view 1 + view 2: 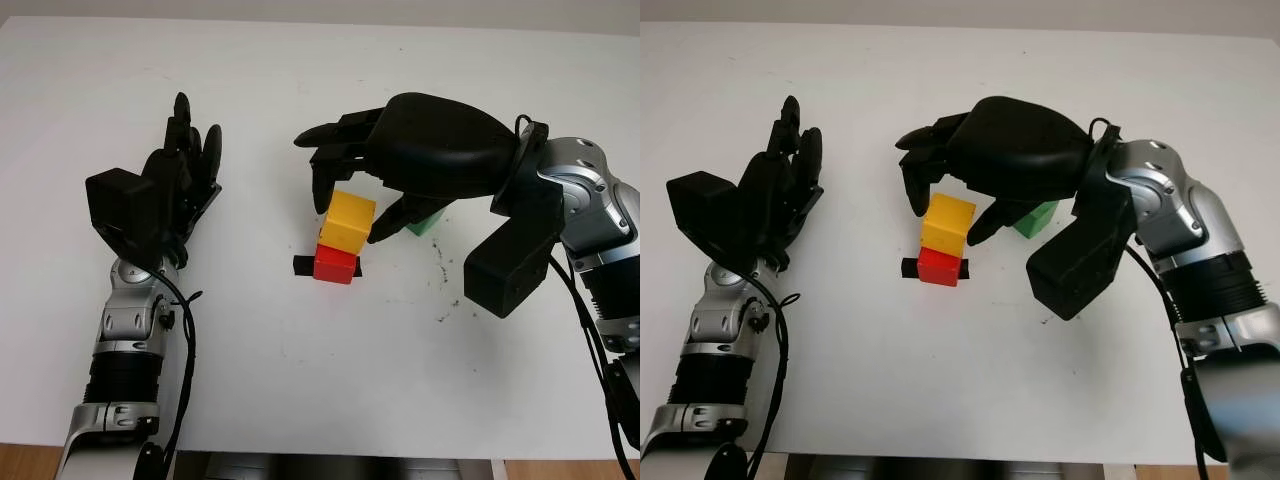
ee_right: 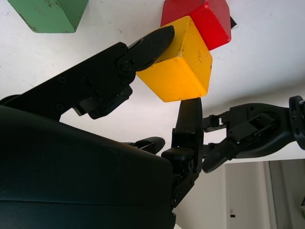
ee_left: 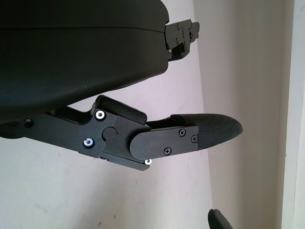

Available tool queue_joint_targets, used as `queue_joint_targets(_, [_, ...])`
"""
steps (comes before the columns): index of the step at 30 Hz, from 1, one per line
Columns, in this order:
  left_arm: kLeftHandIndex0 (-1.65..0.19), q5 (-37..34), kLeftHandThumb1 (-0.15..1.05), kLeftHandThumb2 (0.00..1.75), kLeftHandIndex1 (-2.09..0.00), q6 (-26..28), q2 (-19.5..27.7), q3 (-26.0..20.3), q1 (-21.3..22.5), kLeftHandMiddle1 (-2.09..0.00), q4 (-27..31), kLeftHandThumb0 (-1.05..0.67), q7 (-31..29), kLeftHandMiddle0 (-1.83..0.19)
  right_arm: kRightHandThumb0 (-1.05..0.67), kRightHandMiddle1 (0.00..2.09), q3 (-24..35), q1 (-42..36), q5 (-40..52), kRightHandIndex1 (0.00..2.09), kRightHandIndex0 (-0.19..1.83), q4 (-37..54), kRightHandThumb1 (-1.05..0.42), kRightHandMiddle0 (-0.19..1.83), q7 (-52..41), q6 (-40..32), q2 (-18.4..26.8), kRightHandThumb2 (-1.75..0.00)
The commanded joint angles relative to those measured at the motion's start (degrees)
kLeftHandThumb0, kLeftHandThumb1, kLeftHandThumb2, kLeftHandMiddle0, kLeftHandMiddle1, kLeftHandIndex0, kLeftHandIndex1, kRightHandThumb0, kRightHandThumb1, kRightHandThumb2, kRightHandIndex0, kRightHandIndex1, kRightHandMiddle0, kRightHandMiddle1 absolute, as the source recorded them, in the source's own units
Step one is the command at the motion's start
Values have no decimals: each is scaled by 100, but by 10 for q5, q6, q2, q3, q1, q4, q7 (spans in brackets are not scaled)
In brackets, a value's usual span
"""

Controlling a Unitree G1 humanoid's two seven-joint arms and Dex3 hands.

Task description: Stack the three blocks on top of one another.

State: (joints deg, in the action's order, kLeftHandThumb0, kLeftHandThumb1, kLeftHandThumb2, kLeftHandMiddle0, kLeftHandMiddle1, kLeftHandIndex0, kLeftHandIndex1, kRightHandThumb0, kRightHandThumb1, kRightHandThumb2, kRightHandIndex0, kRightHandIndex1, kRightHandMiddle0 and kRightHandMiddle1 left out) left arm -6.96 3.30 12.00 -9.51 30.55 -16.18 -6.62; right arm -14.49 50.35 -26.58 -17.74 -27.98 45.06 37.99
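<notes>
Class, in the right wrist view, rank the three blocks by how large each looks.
1. yellow block, held in the right hand and nearest the camera.
2-3. Unsure: green block and red block are both cropped.

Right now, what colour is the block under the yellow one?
Red: the red wooden block sits beneath the yellow wooden block, clearest in the left eye view.

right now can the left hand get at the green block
Probably not directly. The green block sits beyond the red block and yellow block, under the right hand gripping the yellow one. The open left hand hovers on the other side.
</notes>
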Motion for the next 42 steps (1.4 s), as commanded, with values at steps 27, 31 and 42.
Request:
queue_joint_targets(27, [19, 9, 105, 55, 0, -3, -6, 7, -19, -1, 20, -74, 8, 19, -30, 153, -15, 11, -3, 6, 39, -5, -98, 44, -12, 6, -5, -6])
queue_joint_targets(31, [19, 7, 105, 56, 0, 0, -8, 6, -19, 0, 21, -72, 7, 19, -29, 154, -14, 13, -3, 5, 39, -8, -100, 45, -8, 10, -7, -7])
queue_joint_targets(42, [19, 10, 105, 56, 0, -7, -11, 5, -20, -2, 18, -72, 11, 19, -28, 154, -13, 23, 5, 6, 40, -11, -98, 44, -12, 16, -8, -6])
